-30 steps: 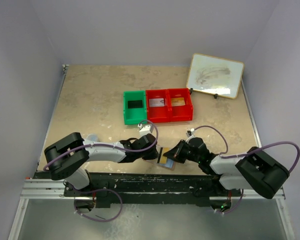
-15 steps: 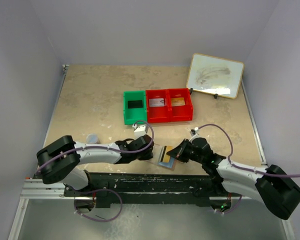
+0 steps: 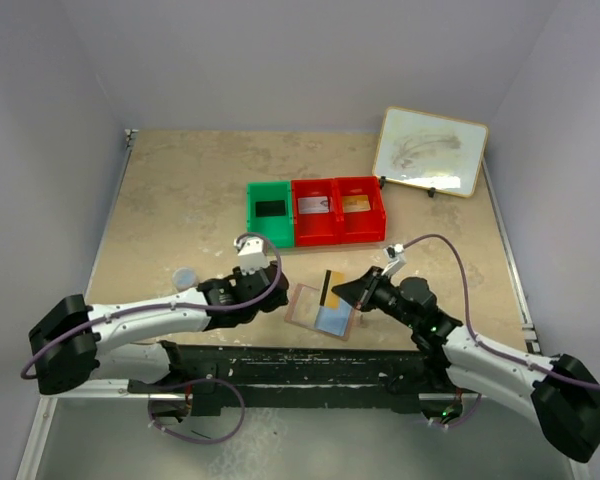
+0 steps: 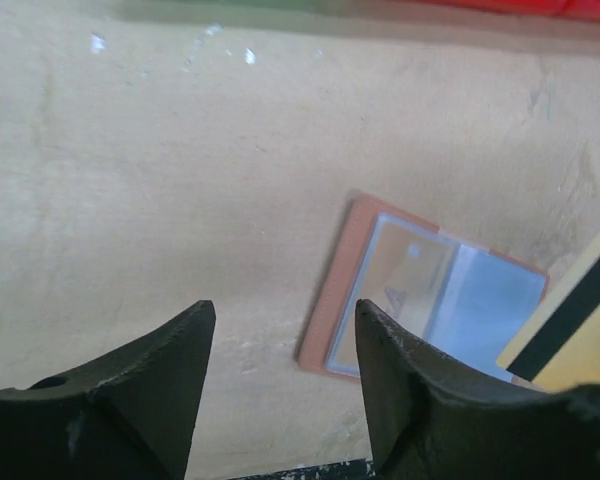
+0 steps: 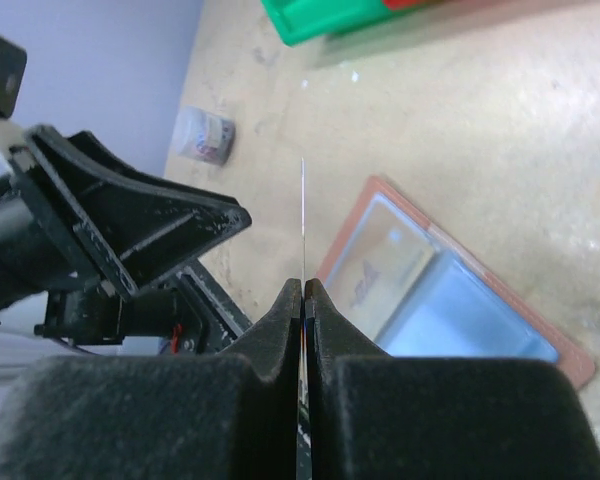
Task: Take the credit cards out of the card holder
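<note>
Card holder (image 3: 323, 312) lies flat and open on the table (image 3: 180, 200) just ahead of the arm bases, pale blue inside facing up, and neither arm has hold of it. Left gripper (image 4: 285, 312) sits low just to its left, jaws spread with only bare table between them, not touching the tan cover.

Right gripper (image 5: 304, 286) is the busy one: jaws pressed together on a gold-yellow card (image 3: 330, 289) with a black stripe, pinched by its near end and tilted over the far edge of the card holder. In the left wrist view its lower corner overlaps the blue pocket. Whether it is fully out of the slot, I can't tell.

So the call, as I read it: keep that pinch firm and draw the card along its own length until it shows clear. The holder is loose, and a sideways tug would likely drag it along. If it does drag, the left jaws are close enough to pin the cover down.

Further out, mid-table, the green bin (image 3: 270, 238) holds a black card (image 3: 270, 208). The red bins (image 3: 338, 236) beside it hold a white-grey card (image 3: 313, 205) and another gold card (image 3: 355, 203), so that's probably where this one is headed. A whiteboard (image 3: 430, 150) leans at the far right.
</note>
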Controlling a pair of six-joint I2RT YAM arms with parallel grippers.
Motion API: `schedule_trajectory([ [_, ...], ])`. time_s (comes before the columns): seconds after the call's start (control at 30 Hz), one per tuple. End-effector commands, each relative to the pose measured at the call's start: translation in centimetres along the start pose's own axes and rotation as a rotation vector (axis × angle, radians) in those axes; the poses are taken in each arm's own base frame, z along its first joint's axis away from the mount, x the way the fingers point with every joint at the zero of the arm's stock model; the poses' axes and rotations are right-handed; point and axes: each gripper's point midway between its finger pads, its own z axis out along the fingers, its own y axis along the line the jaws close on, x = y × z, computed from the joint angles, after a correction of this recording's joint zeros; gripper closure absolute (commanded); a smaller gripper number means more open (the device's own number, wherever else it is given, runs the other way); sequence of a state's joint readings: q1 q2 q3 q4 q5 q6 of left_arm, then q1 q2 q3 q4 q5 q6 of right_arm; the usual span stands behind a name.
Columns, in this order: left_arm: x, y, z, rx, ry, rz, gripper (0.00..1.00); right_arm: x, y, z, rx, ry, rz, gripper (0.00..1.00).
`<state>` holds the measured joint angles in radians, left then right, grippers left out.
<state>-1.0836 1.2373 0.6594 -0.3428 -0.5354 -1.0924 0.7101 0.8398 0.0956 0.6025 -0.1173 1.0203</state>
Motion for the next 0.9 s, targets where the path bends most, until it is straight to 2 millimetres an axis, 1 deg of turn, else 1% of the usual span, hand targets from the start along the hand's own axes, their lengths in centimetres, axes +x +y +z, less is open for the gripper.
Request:
schedule_trajectory([
  [0.0, -4.7, 2.6, -2.0, -0.13, -0.144, 0.035, 0.4, -3.2, 4.4, -0.4, -0.175, -0.115, -0.252, 1.0],
  [0.13, -6.7, 3.8, -3.4, -0.181, -0.198, 0.038, 0.36, -3.9, 6.4, -1.2, -0.261, -0.153, -0.409, 1.0],
  [0.23, -8.0, 4.9, -4.1, -0.245, -0.224, 0.058, 0.35, -4.7, 6.9, -1.7, -0.27, -0.187, -0.528, 1.0],
  [0.27, -8.6, 5.2, -4.4, -0.277, -0.237, 0.072, 0.35, -5.0, 7.0, -1.8, -0.262, -0.2, -0.572, 1.0],
  [0.33, -9.3, 5.8, -4.9, -0.325, -0.251, 0.104, 0.34, -6.5, 7.9, -2.3, -0.247, -0.241, -0.678, 1.0],
  [0.37, -9.8, 5.8, -5.1, -0.343, -0.261, 0.12, 0.34, -7.3, 7.4, -2.3, -0.194, -0.257, -0.721, 1.0],
  [0.47, -11.2, 6.8, -5.7, -0.423, -0.313, 0.167, 0.34, -11.3, 5.8, -2.8, 0.023, -0.369, -0.736, 1.0],
  [0.57, -12.4, 7.3, -5.9, -0.457, -0.344, 0.181, 0.33, -13.5, 5.7, -3.1, 0.1, -0.441, -0.794, 1.0],
  [0.67, -12.8, 8.0, -5.0, -0.42, -0.288, 0.151, 0.33, -16.1, 4.9, -3.2, 0.234, -0.495, -0.859, 1.0],
  [0.7, -13.1, 8.7, -4.7, -0.425, -0.278, 0.127, 0.32, -16.7, 4.4, -2.9, 0.277, -0.485, -0.893, 1.0],
  [0.73, -13.4, 9.6, -4.6, -0.435, -0.269, 0.107, 0.32, -17.0, 3.6, -2.1, 0.314, -0.444, -0.926, 1.0],
  [0.77, -13.8, 10.3, -4.6, -0.444, -0.264, 0.092, 0.32, -17.5, 3.2, -1.5, 0.33, -0.408, -0.964, 1.0],
  [0.8, -14.2, 11.0, -4.8, -0.457, -0.267, 0.079, 0.32, -18.0, 2.7, -0.9, 0.34, -0.368, -0.979, 1.0],
  [0.87, -15.0, 11.7, -5.5, -0.468, -0.296, 0.06, 0.32, -19.0, 2.1, 0.1, 0.337, -0.312, -1.007, 1.0],
])
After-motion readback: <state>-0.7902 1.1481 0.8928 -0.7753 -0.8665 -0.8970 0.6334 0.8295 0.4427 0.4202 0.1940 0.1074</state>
